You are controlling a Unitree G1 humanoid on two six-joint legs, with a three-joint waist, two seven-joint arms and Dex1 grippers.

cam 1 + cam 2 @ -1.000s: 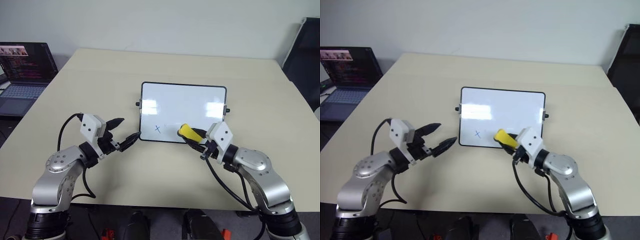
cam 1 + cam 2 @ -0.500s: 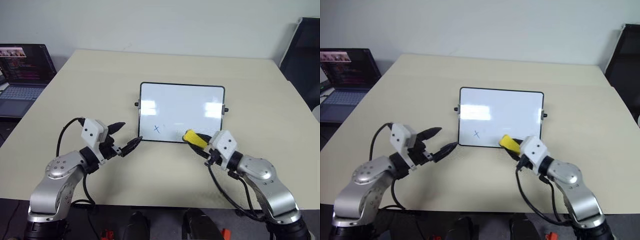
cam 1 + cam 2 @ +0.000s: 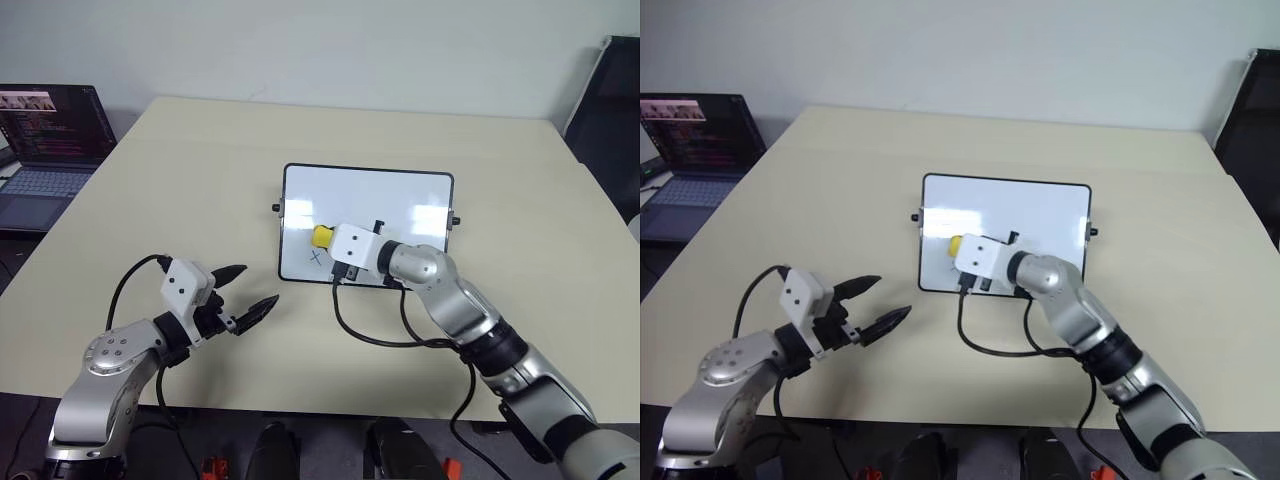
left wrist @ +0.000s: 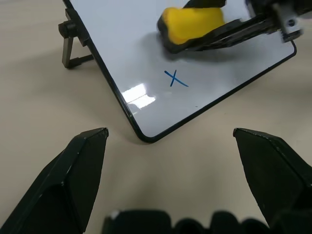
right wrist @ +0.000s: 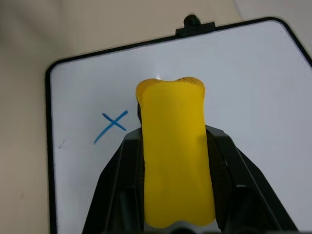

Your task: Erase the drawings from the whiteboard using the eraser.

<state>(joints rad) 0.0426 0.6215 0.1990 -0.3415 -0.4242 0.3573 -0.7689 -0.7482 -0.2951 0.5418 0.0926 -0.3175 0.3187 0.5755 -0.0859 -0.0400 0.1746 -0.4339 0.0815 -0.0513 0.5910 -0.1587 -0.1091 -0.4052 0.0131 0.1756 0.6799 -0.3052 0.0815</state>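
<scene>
right gripper (image 5: 173, 161) clamping yellow eraser (image 5: 174, 151) over glossy whiteboard (image 3: 400, 200), one blue x drawing (image 4: 174, 78) beside it, possibly touching board, left gripper (image 3: 245, 292) spread apart

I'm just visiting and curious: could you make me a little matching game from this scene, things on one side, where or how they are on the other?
Things:
1. eraser
2. blue x
3. left gripper
4. laptop

Places or states:
A. open, over the bare table near the whiteboard's corner
B. clamped in the right gripper, over the board
C. at the far left edge, screen lit
D. drawn on the board, beside the yellow block

Pairs: 1-B, 2-D, 3-A, 4-C
</scene>
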